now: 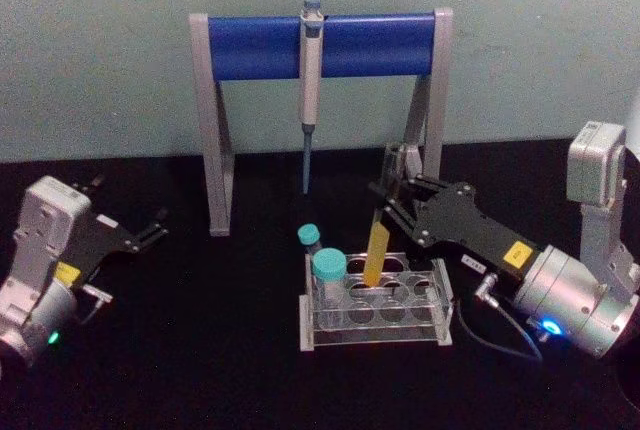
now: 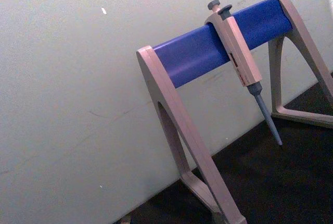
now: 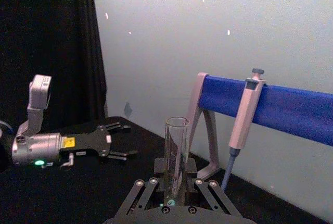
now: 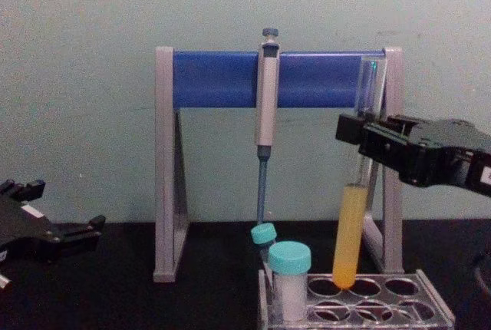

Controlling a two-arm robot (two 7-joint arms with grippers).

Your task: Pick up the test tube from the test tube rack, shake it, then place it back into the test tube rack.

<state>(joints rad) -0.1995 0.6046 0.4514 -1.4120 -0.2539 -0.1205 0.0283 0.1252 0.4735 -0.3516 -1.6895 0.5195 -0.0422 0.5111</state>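
Status: right end effector clamped on the test tube, at the test tube rack.
Grip is on the clear upper part, with yellow-orange liquid below. The tube is near upright, its round bottom at a back-row hole; can't tell if it's in. Two teal-capped tubes stand at the rack's left end. The left end effector is off to the left over the bench, fingers spread, holding nothing.

lab bench, pipette, test tube rack
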